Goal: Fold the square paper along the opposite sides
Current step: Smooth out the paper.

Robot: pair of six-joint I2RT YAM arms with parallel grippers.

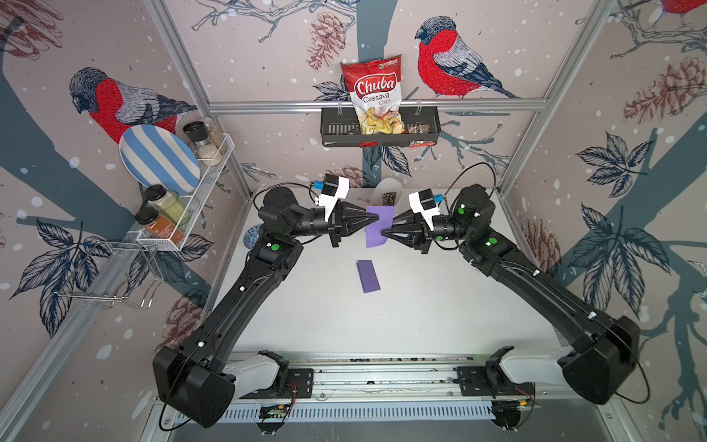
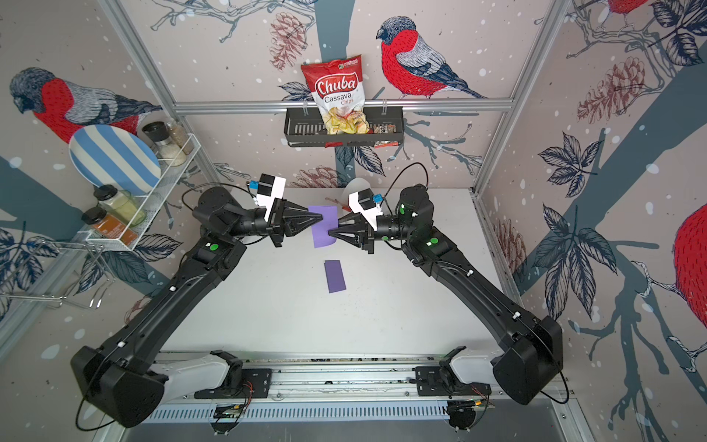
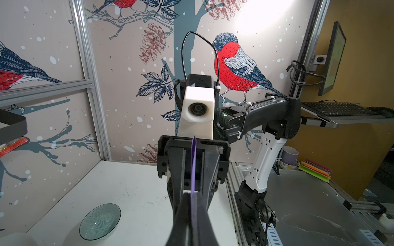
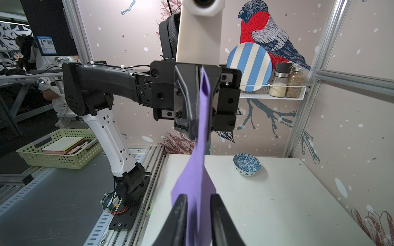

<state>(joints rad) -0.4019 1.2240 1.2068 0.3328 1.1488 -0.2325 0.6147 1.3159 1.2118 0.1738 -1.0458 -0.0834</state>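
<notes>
Nearest the rail, a folded purple strip [image 1: 368, 276] lay flat on the white table [image 1: 421, 306], well apart from both arms; both top views showed it [image 2: 335, 276].

Just beyond it came the action. The purple paper [image 1: 377, 237] was up off the table, hanging upright between the two grippers, which faced each other nose to nose. The left gripper [image 1: 377, 218] had its jaws pressed together on one side edge. In the left wrist view the paper [image 3: 194, 213] ran edge-on between the black fingers with no gap to see. The right gripper [image 1: 382, 232] met the opposite edge, a touch lower in the top views. Seen from its own wrist, the right gripper [image 4: 197, 204] had its jaws narrowly apart, with the paper [image 4: 198, 170] running through the gap. Whether either pad touched it, I could not tell. Up at the left gripper's end the paper looked doubled, its two layers parting slightly.

Farther back, a blue patterned bowl [image 4: 246, 165] sat on the table beside the left arm. On the left wall a striped plate [image 1: 158, 160] leaned in a wire shelf [image 1: 214, 172] among jars. On the back wall a chips bag [image 1: 377, 95] stood in a black rack [image 1: 336, 126].
</notes>
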